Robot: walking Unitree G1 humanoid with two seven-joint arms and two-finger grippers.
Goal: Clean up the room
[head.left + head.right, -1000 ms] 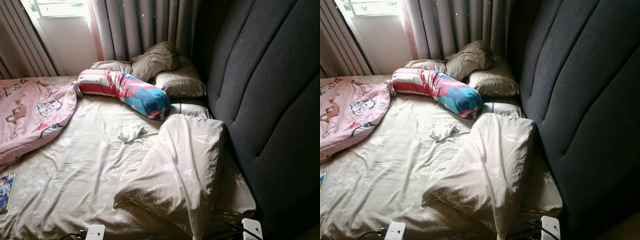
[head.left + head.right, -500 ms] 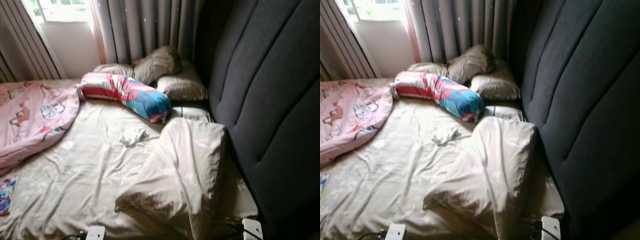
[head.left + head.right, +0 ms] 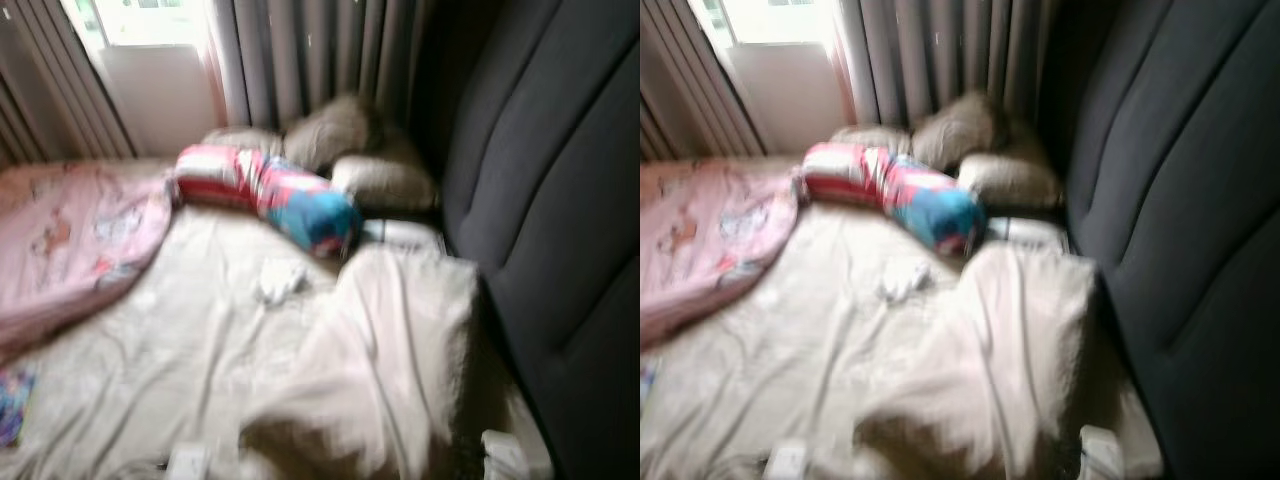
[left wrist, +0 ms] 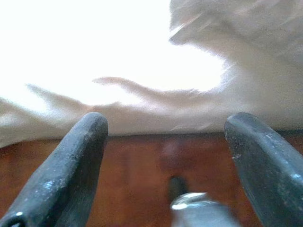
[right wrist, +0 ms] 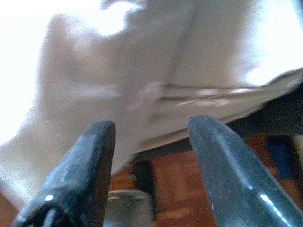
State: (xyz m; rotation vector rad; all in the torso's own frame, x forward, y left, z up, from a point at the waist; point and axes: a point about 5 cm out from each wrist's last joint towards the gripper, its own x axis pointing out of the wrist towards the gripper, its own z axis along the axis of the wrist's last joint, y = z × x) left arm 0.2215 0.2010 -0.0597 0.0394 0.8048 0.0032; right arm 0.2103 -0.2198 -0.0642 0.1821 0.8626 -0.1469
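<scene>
The head views are blurred. A bed with a wrinkled beige sheet (image 3: pixel 170 350) lies before me. On it are a crumpled beige duvet (image 3: pixel 390 340), a small white cloth (image 3: pixel 282 280), a red, white and blue bolster (image 3: pixel 270 190), beige pillows (image 3: pixel 345 130) and a pink patterned blanket (image 3: pixel 70 240). My left gripper (image 4: pixel 168 120) is open, low by the bed's edge over the wooden floor (image 4: pixel 142 161). Open too is my right gripper (image 5: pixel 152 124), facing the hanging bedding (image 5: pixel 156 71) with nothing between its fingers.
A dark padded headboard (image 3: pixel 560 220) rises along the right. Grey curtains (image 3: pixel 310 50) and a bright window (image 3: pixel 150 15) are behind the bed. A colourful book (image 3: pixel 12 405) lies at the left edge. The two white things (image 3: pixel 500 450) (image 3: pixel 187 460) at the near edge are parts of my arms.
The whole picture has shifted slightly and become blurred, so the camera is moving. The things on the bed lie where they were.
</scene>
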